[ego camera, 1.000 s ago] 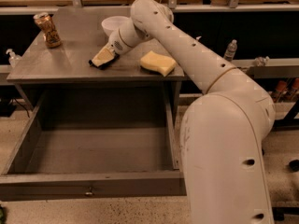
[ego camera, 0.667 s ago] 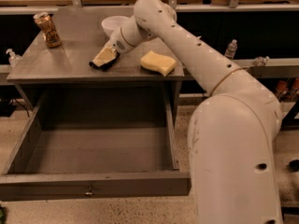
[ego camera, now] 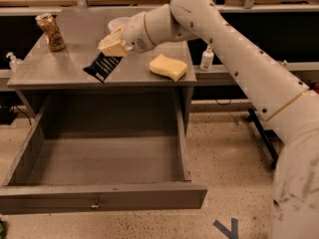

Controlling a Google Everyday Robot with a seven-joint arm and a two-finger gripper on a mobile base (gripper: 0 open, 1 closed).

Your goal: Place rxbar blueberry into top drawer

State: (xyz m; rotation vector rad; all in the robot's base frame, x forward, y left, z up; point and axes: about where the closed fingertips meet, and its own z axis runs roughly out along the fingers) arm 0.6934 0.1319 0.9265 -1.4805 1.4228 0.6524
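My gripper is shut on the rxbar blueberry, a dark flat wrapper with white print that hangs tilted down from the fingers, lifted just above the front part of the grey table top. The top drawer is pulled wide open below and in front of the table. Its inside is bare and its small knob shows on the front panel. My white arm reaches in from the right, over the table.
A yellow sponge lies on the table right of the bar. A can stands at the back left. A white bowl is partly hidden behind my gripper. Small bottles stand at the left and right of the table.
The gripper has lifted the bar off the table top and carried it a little toward the front edge. The drawer, sponge and can have not moved.
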